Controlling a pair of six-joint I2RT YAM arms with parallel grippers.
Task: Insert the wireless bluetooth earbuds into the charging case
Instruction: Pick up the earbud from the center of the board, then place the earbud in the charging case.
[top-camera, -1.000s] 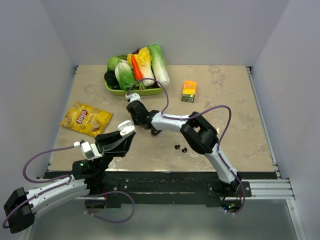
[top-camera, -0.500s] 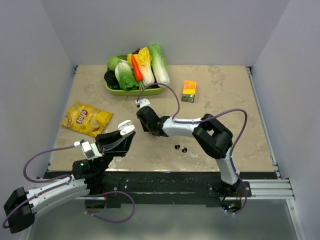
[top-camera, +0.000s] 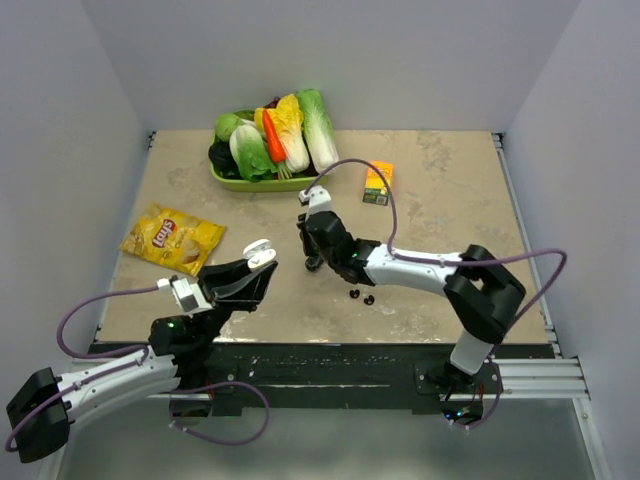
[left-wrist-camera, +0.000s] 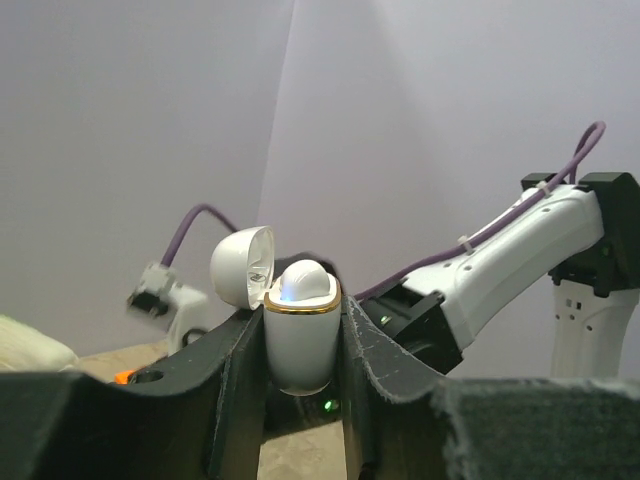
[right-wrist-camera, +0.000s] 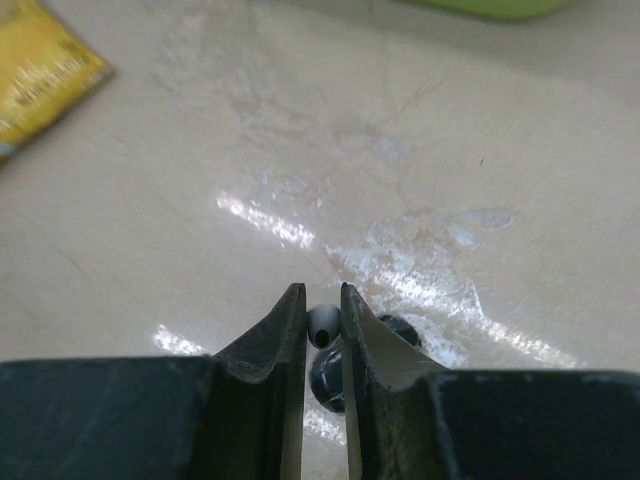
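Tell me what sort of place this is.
Probably a robot lab test cell: plain grey walls box in a table, two robot arms are bolted at its near edge, and a vegetable tray and chip bag sit out like props.

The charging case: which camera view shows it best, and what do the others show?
The left wrist view: the charging case fills the centre, lid open, clamped between the left gripper's fingers. The top external view shows it only as a small white speck; the right wrist view misses it.
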